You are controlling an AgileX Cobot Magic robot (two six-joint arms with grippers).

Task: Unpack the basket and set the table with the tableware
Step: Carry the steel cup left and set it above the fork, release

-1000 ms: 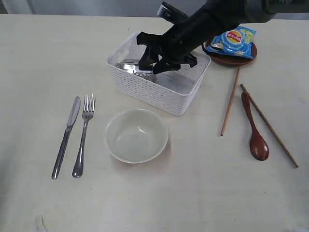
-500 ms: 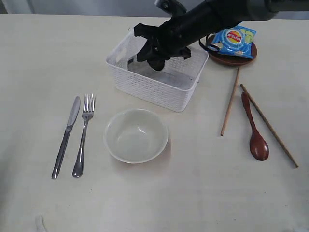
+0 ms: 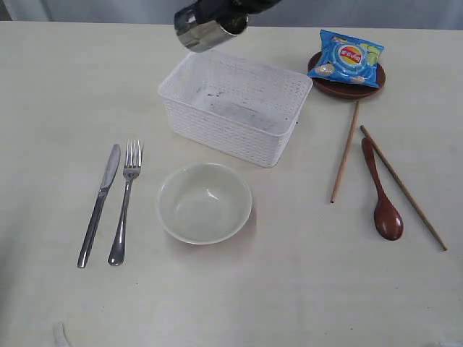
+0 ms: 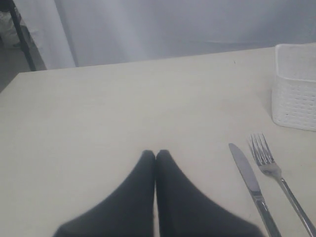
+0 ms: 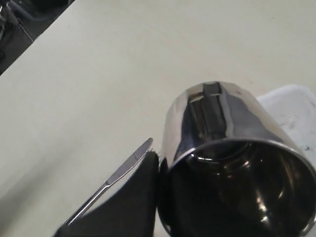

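Note:
My right gripper (image 3: 224, 9) hangs at the exterior view's top edge, shut on the rim wall of the steel cup (image 3: 206, 29), which is lifted and tilted above the far left corner of the white basket (image 3: 217, 134). In the right wrist view one finger (image 5: 140, 197) presses the outside of the cup (image 5: 222, 123); the other is hidden inside it. The basket's inside shows nothing but scuffs. On the table (image 3: 289, 289) lie the knife (image 3: 98, 206), fork (image 3: 124, 202), bowl (image 3: 204, 202), two chopsticks (image 3: 345, 152), and wooden spoon (image 3: 382, 195). My left gripper (image 4: 155, 154) is shut and empty, near the knife (image 4: 249, 180).
A blue chip bag (image 3: 349, 58) rests on the dark brown plate (image 3: 347, 90) to the right of the basket. The second chopstick (image 3: 403, 188) lies slanted at the spoon's right. The fork (image 4: 276, 175) and the basket's corner (image 4: 296, 98) show in the left wrist view.
The right gripper closed on the cup inside the basket and lifted it up and out, toward the far left. The basket shifted slightly. The left arm has not moved.

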